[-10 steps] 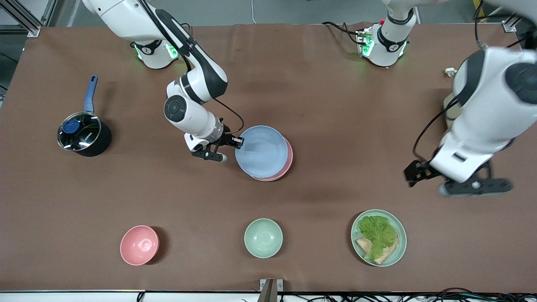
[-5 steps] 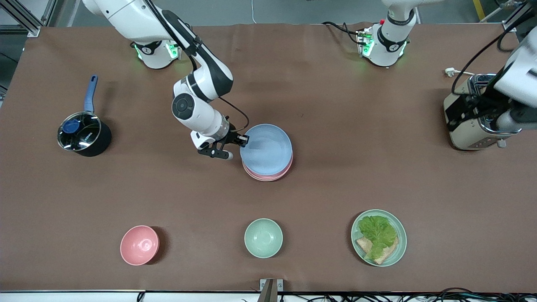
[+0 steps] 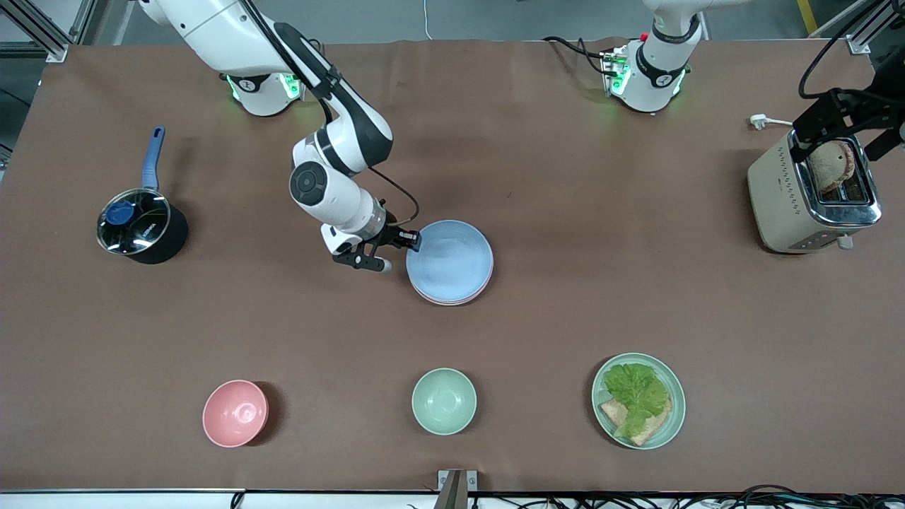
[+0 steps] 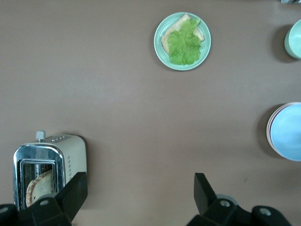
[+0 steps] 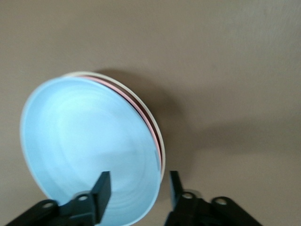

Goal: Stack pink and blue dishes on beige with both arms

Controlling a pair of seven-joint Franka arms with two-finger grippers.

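Note:
The blue plate (image 3: 452,261) lies on top of the pink plate (image 3: 489,274), whose rim peeks out beneath it. In the right wrist view, below the blue plate (image 5: 89,141), the pink rim (image 5: 149,123) and the beige rim (image 5: 77,74) show as a stack. My right gripper (image 3: 408,242) (image 5: 137,188) is open at the stack's edge toward the right arm's end, one finger over the blue plate and one outside its rim. My left gripper (image 3: 845,120) (image 4: 138,195) hangs open and empty, high over the toaster.
A toaster (image 3: 806,194) with bread stands at the left arm's end. A lidded saucepan (image 3: 138,230) sits at the right arm's end. Nearer the camera are a pink bowl (image 3: 235,413), a mint bowl (image 3: 443,401) and a mint plate (image 3: 679,406) with lettuce and bread.
The blue plate came down from a tilt to lie flat on the pink plate. The left arm swung up and away toward the toaster.

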